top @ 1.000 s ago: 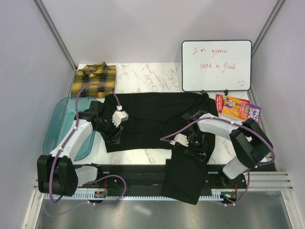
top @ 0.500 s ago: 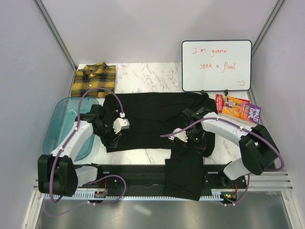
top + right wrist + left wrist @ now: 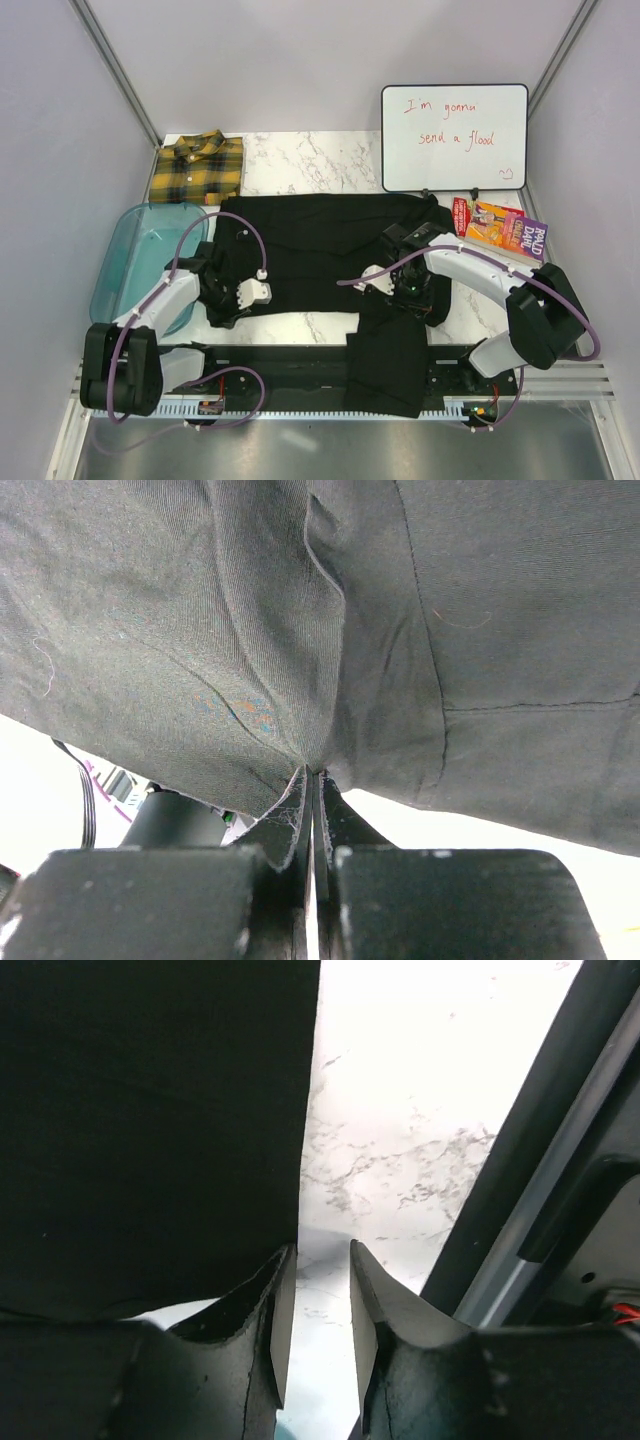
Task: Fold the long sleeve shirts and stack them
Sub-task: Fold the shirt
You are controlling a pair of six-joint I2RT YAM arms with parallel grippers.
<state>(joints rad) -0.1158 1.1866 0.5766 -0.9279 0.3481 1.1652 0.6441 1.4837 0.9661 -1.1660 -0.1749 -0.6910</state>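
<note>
Part of the plain black long sleeve shirt (image 3: 320, 245) hangs over the near edge of the white marble-patterned table (image 3: 300, 155). Just beyond that edge, the right gripper (image 3: 312, 772) is clamped tight, pinching a fold of the black cloth. The left gripper (image 3: 322, 1255) sits low at the shirt's near left edge, its jaws a narrow gap apart with only bare table between them. The shirt's body lies spread across the middle. A translucent blue plastic tub (image 3: 125, 255) sits at the left. The folded yellow-and-black plaid shirt (image 3: 197, 167) lies in the far left corner, and a whiteboard with red handwriting (image 3: 455, 137) stands far right.
</note>
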